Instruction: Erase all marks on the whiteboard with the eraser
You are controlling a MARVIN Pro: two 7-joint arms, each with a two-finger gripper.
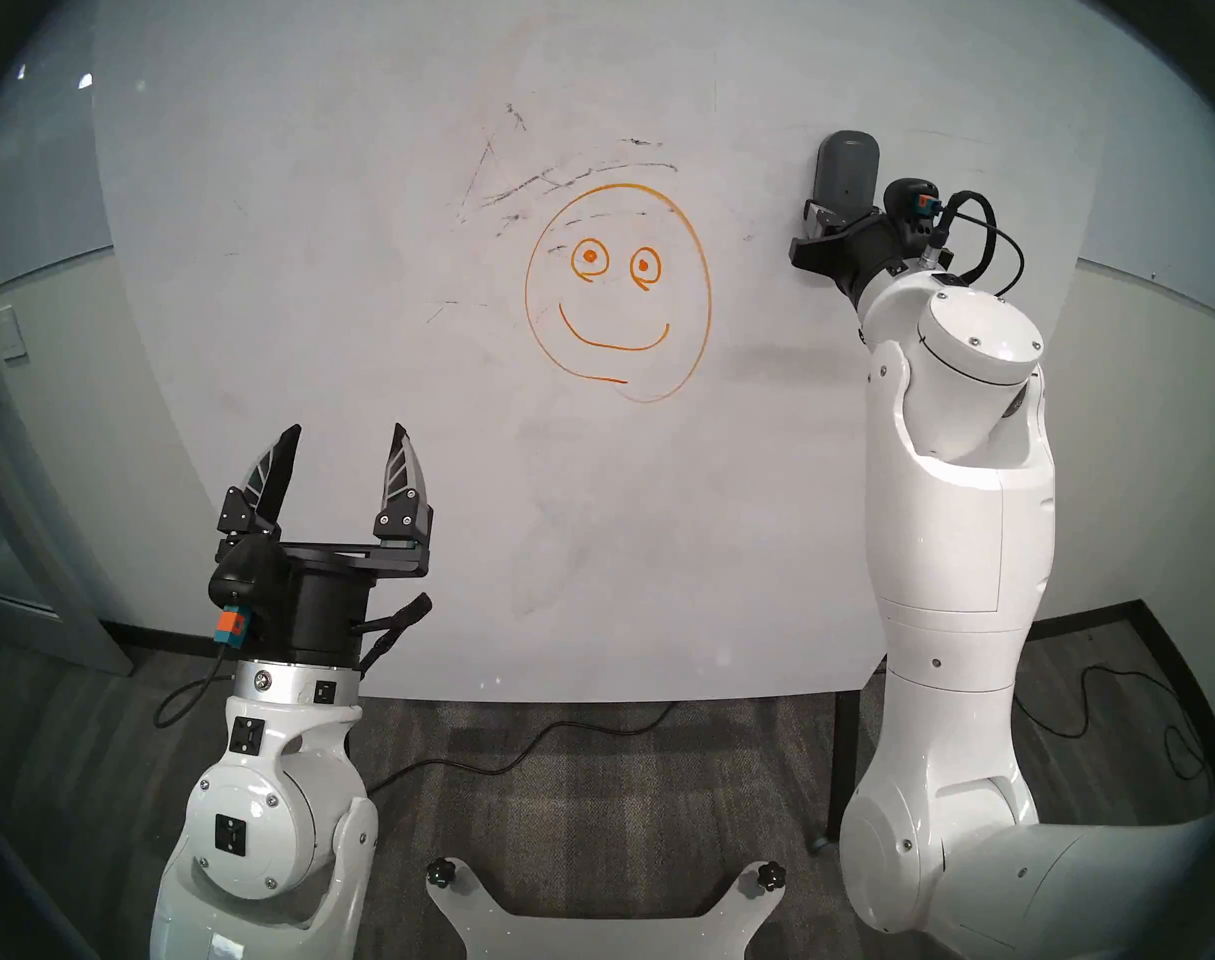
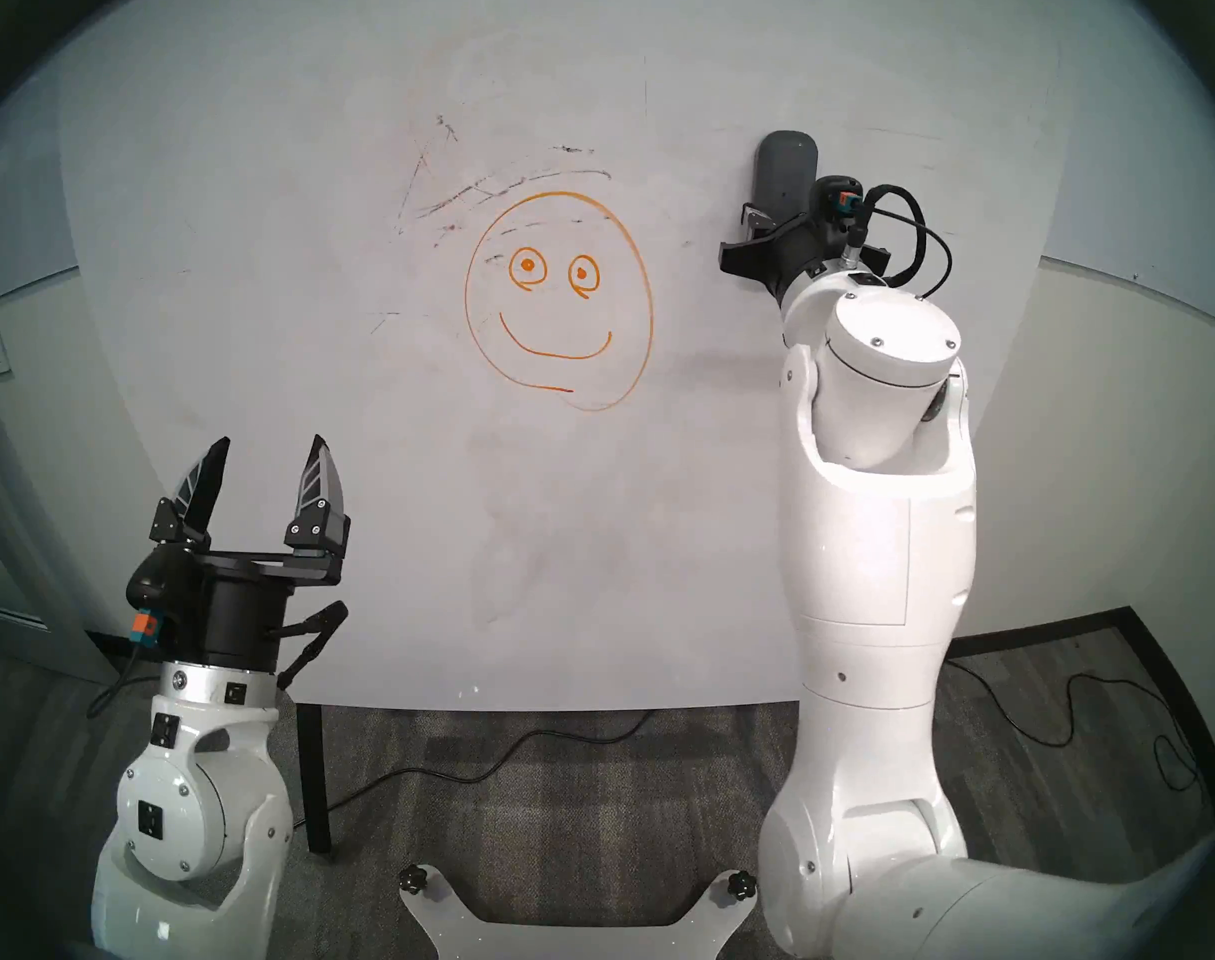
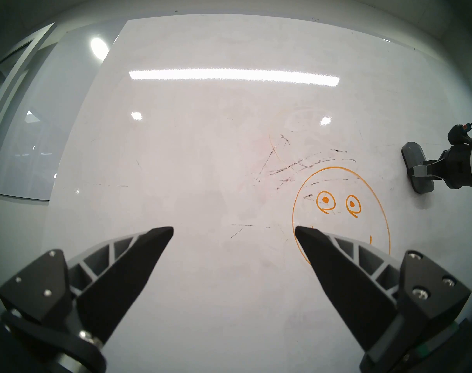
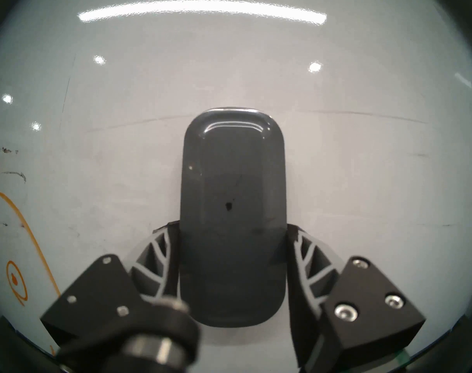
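- Whiteboard: glossy white, with faint pinkish-grey smudges.
- Marks: thin orange smiley outline with ringed eyes, orange dots inside and a curved mouth; scratchy black-grey streaks above and to its left.
- Eraser: dark grey and shiny, a tiny black dot near its middle.
- Left gripper: black fingers with pale grey ribbing, black base.
- Right gripper: black, grey-ribbed fingers, silver screws.
- Arms: glossy white shells.
- Floor: grey checked carpet, black cables across it.
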